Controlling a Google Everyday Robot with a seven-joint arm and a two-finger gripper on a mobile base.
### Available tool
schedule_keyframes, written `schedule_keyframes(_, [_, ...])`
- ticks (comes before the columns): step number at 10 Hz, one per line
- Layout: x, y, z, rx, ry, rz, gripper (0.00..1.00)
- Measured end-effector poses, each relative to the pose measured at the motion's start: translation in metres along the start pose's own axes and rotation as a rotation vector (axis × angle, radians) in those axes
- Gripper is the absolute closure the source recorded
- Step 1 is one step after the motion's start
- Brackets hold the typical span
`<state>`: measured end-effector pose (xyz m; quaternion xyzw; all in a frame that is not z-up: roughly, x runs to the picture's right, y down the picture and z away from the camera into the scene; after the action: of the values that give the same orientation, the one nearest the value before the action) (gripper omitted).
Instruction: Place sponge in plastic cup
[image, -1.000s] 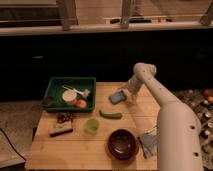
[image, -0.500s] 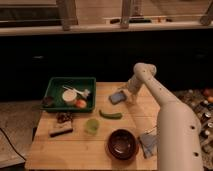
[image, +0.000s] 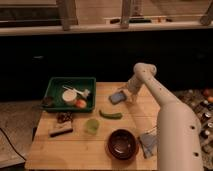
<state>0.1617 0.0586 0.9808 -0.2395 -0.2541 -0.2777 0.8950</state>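
A blue-grey sponge (image: 117, 97) lies on the wooden table (image: 100, 150) near its far edge, right of centre. My gripper (image: 129, 93) is at the end of the white arm, right beside the sponge's right side, close to the table. A small green plastic cup (image: 91, 125) stands upright on the table left of centre, well apart from the sponge and nearer the front.
A green tray (image: 55, 86) with several small items sits at the back left. A green pepper (image: 110, 115) lies between sponge and cup. A dark bowl (image: 122, 144) stands front centre, a grey cloth (image: 148, 142) to its right, dark snack items (image: 62, 125) at the left.
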Motion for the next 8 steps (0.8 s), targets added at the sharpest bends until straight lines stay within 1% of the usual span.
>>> schedule_keyframes(3, [0.0,0.0,0.0,0.0,0.0,0.0,0.2])
schedule_keyframes(4, [-0.0001,0.0003,0.0,-0.001,-0.001,0.0,0.24])
schedule_keyframes(5, [-0.0002,0.0011,-0.0003,-0.003,-0.002,0.0,0.33])
schedule_keyframes(6, [0.0002,0.0016,-0.0007,-0.003,-0.001,0.001,0.39])
schedule_keyframes(7, [0.0005,0.0015,-0.0016,-0.002,0.0,0.001,0.43])
schedule_keyframes(8, [0.0019,0.0023,-0.0033,-0.001,0.003,0.003,0.39])
